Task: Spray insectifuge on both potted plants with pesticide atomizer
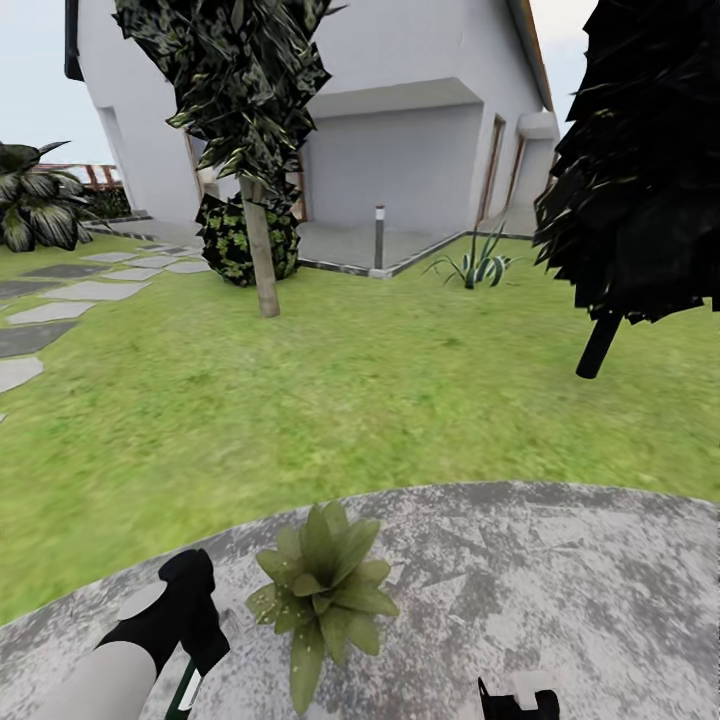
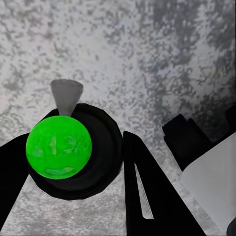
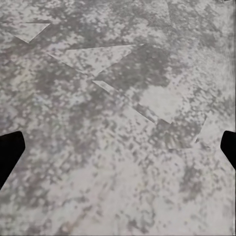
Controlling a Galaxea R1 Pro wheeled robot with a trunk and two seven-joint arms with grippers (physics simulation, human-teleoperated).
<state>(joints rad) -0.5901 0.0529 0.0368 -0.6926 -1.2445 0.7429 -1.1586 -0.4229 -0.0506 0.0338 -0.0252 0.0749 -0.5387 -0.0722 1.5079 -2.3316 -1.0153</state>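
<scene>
A potted plant (image 1: 325,590), a rosette of broad light-green leaves, stands on the round grey stone patio (image 1: 560,590) near the head view's lower edge. Just left of it my left gripper (image 1: 190,610) points down, shut on the pesticide atomizer (image 1: 186,690), whose dark-green body shows below the hand. In the left wrist view the atomizer (image 2: 59,147) appears end-on as a bright green disc between the black fingers (image 2: 147,191), with its grey head (image 2: 66,96) sticking out. My right gripper (image 1: 515,700) hangs low over bare patio to the plant's right, open (image 3: 118,152).
Lawn (image 1: 380,400) stretches beyond the patio to a white house (image 1: 420,120). On it stand a thin tree trunk (image 1: 262,260), a dark bush (image 1: 245,240), a dark tree (image 1: 640,150) at right, a striped agave (image 1: 478,265) and a bollard (image 1: 379,237). Stepping stones (image 1: 60,300) run off left.
</scene>
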